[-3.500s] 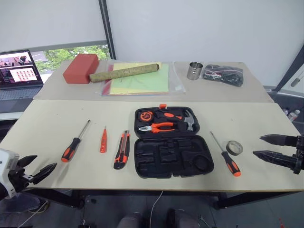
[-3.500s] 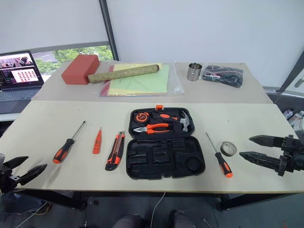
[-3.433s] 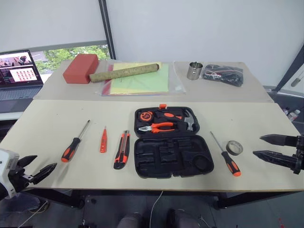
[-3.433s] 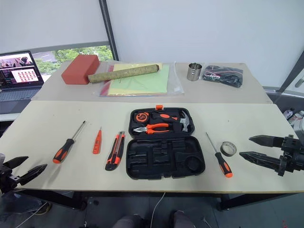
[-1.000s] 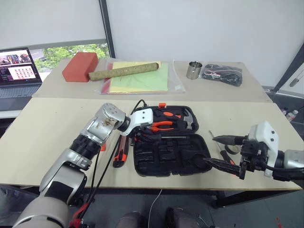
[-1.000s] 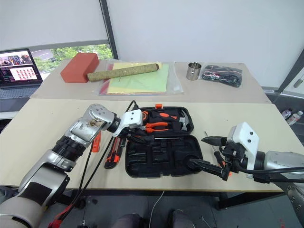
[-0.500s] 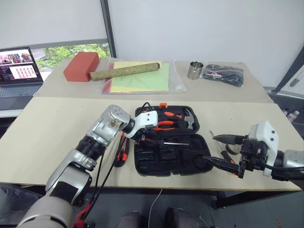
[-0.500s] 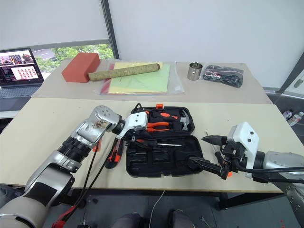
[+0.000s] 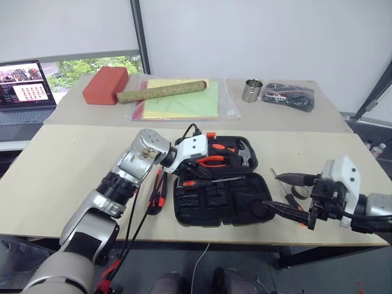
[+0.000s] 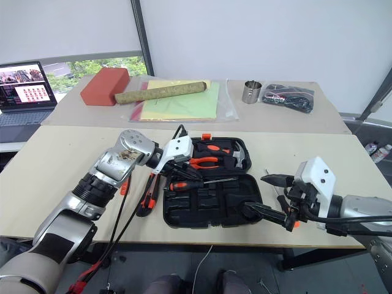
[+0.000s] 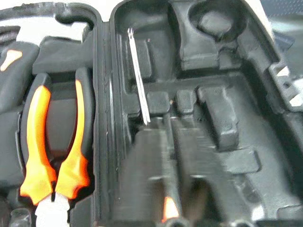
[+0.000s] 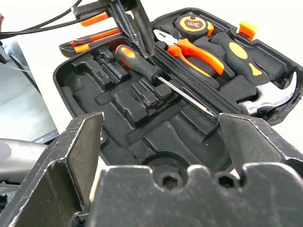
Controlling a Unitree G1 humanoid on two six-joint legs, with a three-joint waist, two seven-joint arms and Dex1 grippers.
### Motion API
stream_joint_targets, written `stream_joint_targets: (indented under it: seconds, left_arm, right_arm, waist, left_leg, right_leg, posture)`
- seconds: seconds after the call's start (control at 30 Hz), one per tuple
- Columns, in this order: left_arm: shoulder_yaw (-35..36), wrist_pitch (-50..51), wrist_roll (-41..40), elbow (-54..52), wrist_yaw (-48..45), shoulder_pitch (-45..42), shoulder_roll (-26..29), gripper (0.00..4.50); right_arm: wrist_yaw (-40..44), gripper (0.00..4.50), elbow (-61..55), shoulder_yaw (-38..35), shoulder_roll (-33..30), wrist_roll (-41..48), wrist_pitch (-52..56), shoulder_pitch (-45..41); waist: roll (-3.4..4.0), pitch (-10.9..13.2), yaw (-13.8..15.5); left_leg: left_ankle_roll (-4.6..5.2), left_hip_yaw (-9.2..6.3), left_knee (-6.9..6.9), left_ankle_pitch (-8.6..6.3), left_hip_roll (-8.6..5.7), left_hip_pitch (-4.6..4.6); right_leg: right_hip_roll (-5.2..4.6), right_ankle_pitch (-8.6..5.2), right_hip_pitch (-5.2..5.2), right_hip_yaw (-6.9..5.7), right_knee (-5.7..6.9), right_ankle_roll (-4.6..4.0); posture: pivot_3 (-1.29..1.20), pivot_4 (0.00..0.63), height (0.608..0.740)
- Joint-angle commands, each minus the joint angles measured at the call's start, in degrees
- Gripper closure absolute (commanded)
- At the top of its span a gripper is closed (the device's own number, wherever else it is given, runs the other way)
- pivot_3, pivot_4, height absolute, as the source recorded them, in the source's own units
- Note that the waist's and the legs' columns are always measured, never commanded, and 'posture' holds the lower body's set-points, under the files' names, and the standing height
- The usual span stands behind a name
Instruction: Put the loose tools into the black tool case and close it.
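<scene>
The black tool case [image 9: 222,184] lies open in the centre of the head views, on the near edge of the pale table [image 9: 61,159], its orange latch [image 9: 210,135] at the far side. The upper half carries the orange-handled pliers [image 9: 208,161], a hammer [image 9: 244,157] and a tape measure [image 12: 191,23]. The left gripper [image 10: 181,173] reaches in from the left of the frame, its fingers nearly closed beside the handle of a black-and-orange screwdriver [image 10: 190,183], which lies along the top of the case's lower half, just below the hinge, with its steel shaft pointing toward the right of the frame. Left of the case, partly hidden under the left arm, the utility knife [image 10: 147,197] rests on the table, and a scrap of the orange tester screwdriver [image 10: 124,186] peeks out beside the forearm. At the right of the frame the right gripper [image 9: 286,193] hovers with its two black fingers spread wide and nothing between them, just off the case's lower right corner. Behind those fingers lie the second screwdriver [image 9: 296,215] and the grey tape roll [image 9: 297,191], both on the table to the right of the case.
</scene>
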Motion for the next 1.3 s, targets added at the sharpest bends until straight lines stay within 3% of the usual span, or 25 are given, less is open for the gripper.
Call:
stream_joint_targets:
  seconds: [0.03,0.27,0.47,0.6,0.73,0.83,0.87,0.93,1.17,1.2,1.3]
  left_arm:
    - [-1.04,-3.0,1.82,1.77,1.14,-0.33,-1.21,4.43]
    - [-6.41,-10.5,8.85,6.03,3.04,1.44,-2.14,4.43]
    - [-3.49,-9.48,7.88,7.06,3.76,0.75,-2.67,4.43]
    - [0.97,-4.47,3.65,2.88,2.31,1.16,-1.4,4.43]
    - [10.32,4.06,-8.39,-5.13,-1.51,1.99,-0.48,4.43]
    - [17.33,8.17,-15.98,-10.96,-2.29,3.45,1.64,3.67]
    - [18.37,8.88,-17.05,-12.14,-2.29,4.08,2.39,3.23]
    - [18.74,11.59,-19.64,-14.08,-4.34,5.13,4.34,2.8]
    - [17.78,13.11,-24.13,-18.63,-6.81,6.65,7.05,0.28]
    - [17.52,12.5,-23.94,-18.86,-6.86,6.81,7.25,0.07]
    - [17.07,12.26,-24.16,-19.59,-6.96,7.13,7.85,0.07]
  right_arm:
    - [-0.7,0.0,-1.36,-2.44,-0.01,0.45,-0.85,-0.31]
    - [-1.79,0.0,-1.75,-2.68,0.35,0.94,-0.49,0.25]
    - [-3.15,0.0,-2.74,-5.39,1.61,0.91,-0.21,3.65]
    - [-3.73,0.0,-4.11,-9.21,2.78,1.76,0.43,7.31]
    - [-6.35,0.0,-4.58,-13.15,4.23,0.77,1.61,11.47]
    - [-11.81,0.0,-4.52,-15.23,7.4,-1.22,3.38,15.36]
    - [-13.39,0.0,-4.69,-15.25,8.62,-1.88,3.63,16.39]
    - [-17.13,0.0,-4.69,-13.32,11.08,-4.51,3.74,17.8]
    - [-27.69,0.0,-2.77,-6.6,18.56,-9.44,5.88,16.94]
    - [-28.38,0.0,-2.75,-5.98,19.07,-9.88,6.11,16.84]
    - [-29.18,0.0,-2.44,-3.64,20.48,-10.33,6.22,16.39]
  waist:
    - [0.0,0.0,0.06]
    - [0.02,-0.04,0.44]
    - [0.05,-0.11,1.03]
    - [0.06,-0.11,0.97]
    - [0.06,-0.11,0.37]
    - [0.08,-0.12,0.11]
    - [0.16,-0.16,0.07]
    - [0.17,-0.16,0.07]
    - [0.25,-0.16,-0.11]
    - [0.28,-0.16,-0.13]
    - [0.33,-0.18,-0.32]
  left_leg:
    - [0.0,0.0,0.0,0.0,0.0,0.0]
    - [0.0,-0.01,0.05,0.0,0.0,0.03]
    - [0.15,-0.03,0.1,-0.08,0.0,0.14]
    - [0.27,-0.01,0.13,-0.13,0.01,0.09]
    - [0.28,-0.01,0.12,-0.11,0.01,-0.12]
    - [0.29,-0.06,0.25,-0.08,0.02,-0.27]
    - [0.29,-0.07,0.28,-0.08,0.01,-0.25]
    - [0.28,-0.1,0.31,-0.08,-0.01,-0.23]
    - [-0.23,-0.08,0.34,-0.2,-0.06,-0.13]
    - [-0.26,-0.07,0.33,-0.21,-0.08,-0.11]
    - [-0.27,0.03,0.21,-0.18,-0.1,0.0]
  right_leg:
    - [0.0,0.0,0.0,0.0,0.0,0.01]
    - [-0.02,0.02,0.07,-0.02,-0.01,0.0]
    - [-0.11,-0.06,0.2,-0.02,-0.03,0.45]
    - [-0.12,-0.01,0.16,-0.01,-0.01,0.51]
    - [-0.09,0.03,-0.08,-0.03,0.03,0.43]
    - [-0.08,0.23,-0.13,-0.14,0.06,0.07]
    - [-0.08,0.22,-0.09,-0.14,0.04,0.07]
    - [-0.08,0.18,0.0,-0.16,-0.03,0.15]
    - [-0.08,-0.02,0.05,-0.08,0.02,0.53]
    - [-0.08,-0.03,0.05,-0.06,0.05,0.52]
    - [-0.06,-0.05,0.03,0.07,0.12,0.48]
  posture:
    - [0.0,0.15,0.737]
    - [0.0,0.15,0.737]
    - [0.0,0.15,0.737]
    - [0.0,0.15,0.737]
    - [0.0,0.15,0.737]
    - [0.0,0.15,0.737]
    - [0.0,0.15,0.737]
    - [0.0,0.15,0.737]
    - [0.0,0.15,0.737]
    - [0.0,0.15,0.737]
    - [0.0,0.15,0.737]
